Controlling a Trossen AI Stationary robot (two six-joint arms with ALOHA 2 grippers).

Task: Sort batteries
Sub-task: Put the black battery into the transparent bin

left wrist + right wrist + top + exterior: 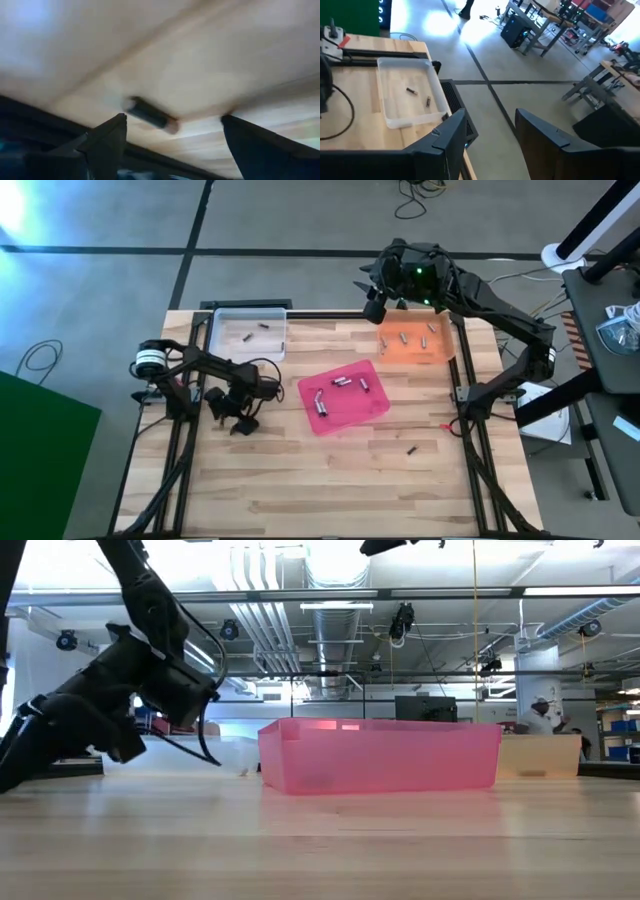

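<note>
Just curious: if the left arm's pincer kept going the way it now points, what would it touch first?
Probably the battery lying on the wooden table. The left pincer is open, with the battery between its fingers, though depth is unclear.

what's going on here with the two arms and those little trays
A two-armed robot is sorting batteries into trays. The left gripper is low over the table's left side, fingers open around a loose battery. The right gripper is raised at the far edge by the orange tray, fingers open and empty. The pink tray, the orange tray and the clear tray each hold batteries, and one more battery lies on the wood.
</note>
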